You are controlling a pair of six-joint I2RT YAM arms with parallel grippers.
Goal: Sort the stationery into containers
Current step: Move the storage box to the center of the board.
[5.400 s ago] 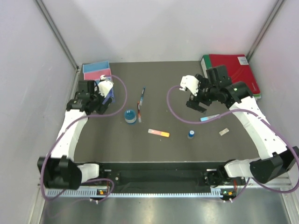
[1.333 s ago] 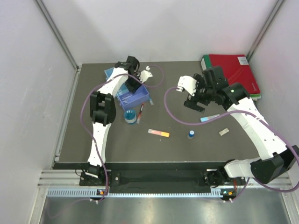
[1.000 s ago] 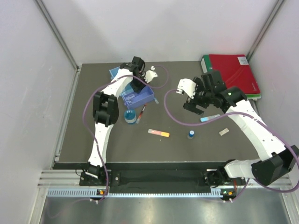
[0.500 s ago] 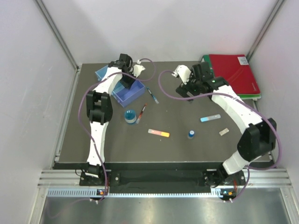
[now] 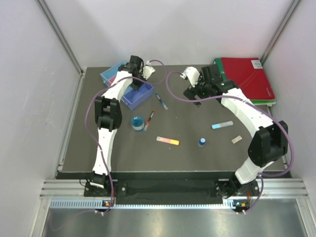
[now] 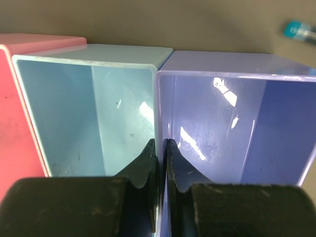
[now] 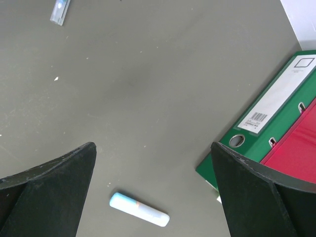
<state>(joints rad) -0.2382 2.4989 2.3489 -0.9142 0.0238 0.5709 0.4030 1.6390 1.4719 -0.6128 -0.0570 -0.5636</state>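
The containers are a joined row of bins at the far left: pink (image 6: 15, 98), light blue (image 6: 98, 108) and purple (image 6: 237, 123); from above the row (image 5: 140, 95) lies slanted. My left gripper (image 6: 159, 145) (image 5: 135, 84) is shut on the wall between the light blue and purple bins. My right gripper (image 7: 153, 145) (image 5: 196, 98) hangs open and empty above the table. Stationery lies loose: blue jar (image 5: 138, 122), red pen (image 5: 150, 116), dark pen (image 5: 160, 98), pink-orange bar (image 5: 168, 141), blue-capped bottle (image 5: 202, 142), light blue bar (image 5: 222, 125) (image 7: 139, 210), pale tag (image 5: 237, 139).
A red binder (image 5: 247, 74) lies on a green binder (image 7: 266, 123) at the far right corner, close to my right arm. White walls and metal posts close in the table on three sides.
The left gripper has pulled the row of bins a little to the right. The right arm has swung from over the light blue bar toward the far middle.
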